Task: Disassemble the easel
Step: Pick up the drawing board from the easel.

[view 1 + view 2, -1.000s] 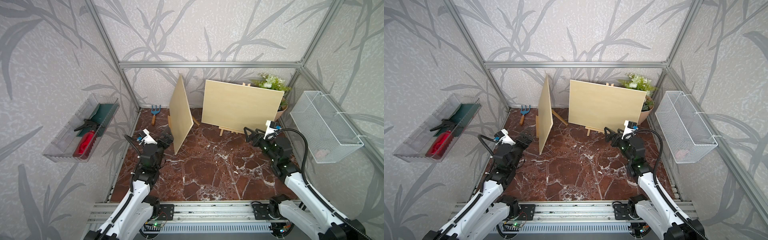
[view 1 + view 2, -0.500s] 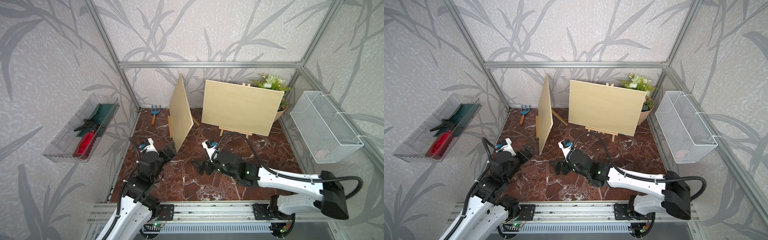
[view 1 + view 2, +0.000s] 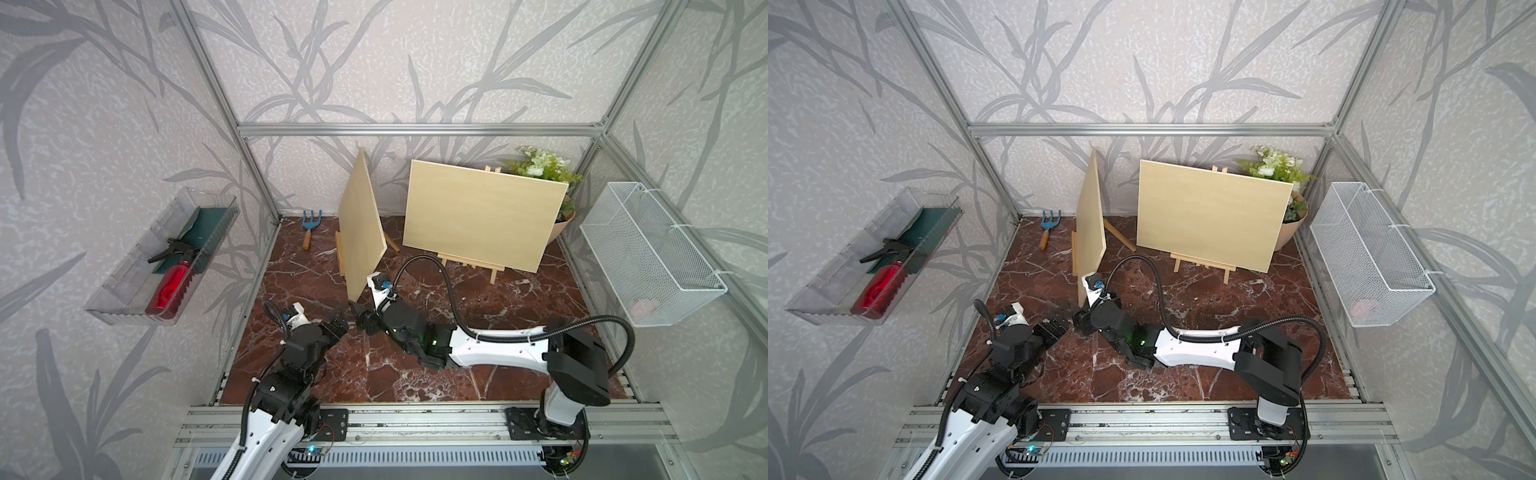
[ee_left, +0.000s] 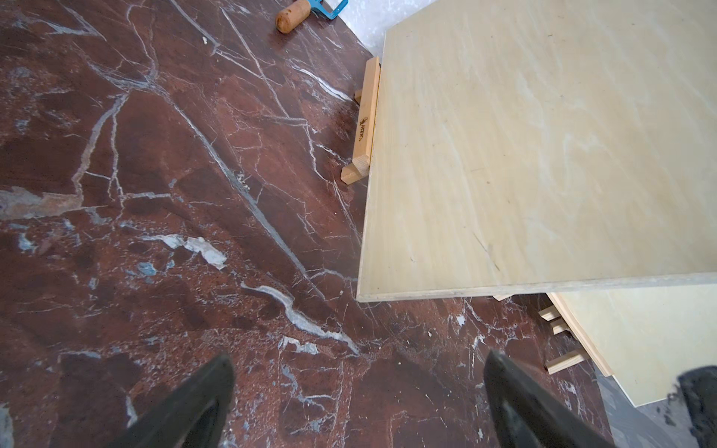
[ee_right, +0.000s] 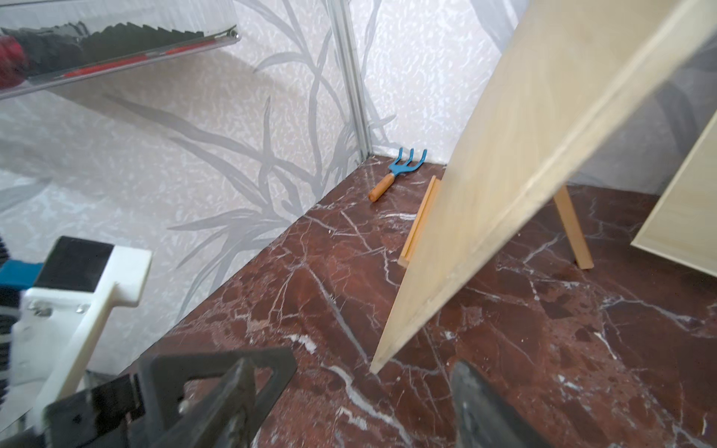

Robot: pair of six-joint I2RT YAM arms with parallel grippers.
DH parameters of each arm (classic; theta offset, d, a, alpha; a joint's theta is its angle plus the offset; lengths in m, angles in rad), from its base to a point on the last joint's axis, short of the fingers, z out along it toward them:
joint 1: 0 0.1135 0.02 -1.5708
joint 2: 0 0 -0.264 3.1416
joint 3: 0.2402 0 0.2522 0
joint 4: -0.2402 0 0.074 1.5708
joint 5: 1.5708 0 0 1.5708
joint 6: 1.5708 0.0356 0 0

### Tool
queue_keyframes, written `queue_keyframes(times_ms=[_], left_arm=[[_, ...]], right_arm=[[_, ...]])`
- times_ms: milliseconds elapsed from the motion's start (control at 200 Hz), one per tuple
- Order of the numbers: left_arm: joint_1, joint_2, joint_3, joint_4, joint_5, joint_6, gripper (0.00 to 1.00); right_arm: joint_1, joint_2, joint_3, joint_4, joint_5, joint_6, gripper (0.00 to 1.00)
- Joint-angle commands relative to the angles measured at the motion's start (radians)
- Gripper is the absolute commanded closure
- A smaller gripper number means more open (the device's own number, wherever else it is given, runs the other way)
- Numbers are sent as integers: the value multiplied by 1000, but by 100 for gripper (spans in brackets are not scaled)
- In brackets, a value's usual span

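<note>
Facing a wooden easel (image 3: pixel 341 257) standing on the red marble floor (image 3: pixel 415 374) toward the back left corner, carrying a pale plywood board (image 3: pixel 360 224) seen nearly edge-on in both top views and propped behind by a slanting rear leg (image 3: pixel 1119 235). Hovering low with the left gripper (image 3: pixel 338 326) just in front of that board's near lower corner, holding the jaws wide apart with only bare marble between the fingers (image 4: pixel 194 403). In the left wrist view, looking past the gap at the board (image 4: pixel 543 147), ahead of the jaws and apart from them, with the easel's ledge strip (image 4: pixel 366 120) running along its far lower edge. Reaching across with the right gripper (image 3: pixel 358 316), its tip almost meeting the left one's, pointing toward the same corner. Holding those jaws apart too, clamping nothing: in the right wrist view, finding the board (image 5: pixel 465 217) with its lower corner just ahead of the gap between the fingers (image 5: pixel 477 403), touching neither. Standing farther right, well apart from both grippers, a second easel (image 3: pixel 473 264) bearing a wider board (image 3: pixel 482 220) facing forward. Lying by the back wall, a blue hand fork (image 3: pixel 307 230).
</note>
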Motion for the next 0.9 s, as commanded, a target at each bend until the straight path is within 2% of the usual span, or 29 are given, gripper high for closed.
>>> queue_keyframes(times_ms=[0,130,270,410,540,895], left_arm=[[-3,20,15,8,-6,-26,1],[-4,43,6,35,22,-35,1],[-4,57,10,42,37,-34,1],[-4,55,8,47,48,-36,1],[-3,53,0,61,65,-43,1],[-3,61,-10,91,98,-42,1]], right_arm=[[0,38,23,254,108,-91,22],[-11,88,28,390,112,-161,24],[-68,108,29,407,22,-81,34],[-93,139,29,485,-17,-82,36],[-135,178,10,588,-67,-2,46],[-161,261,61,680,-27,-35,59]])
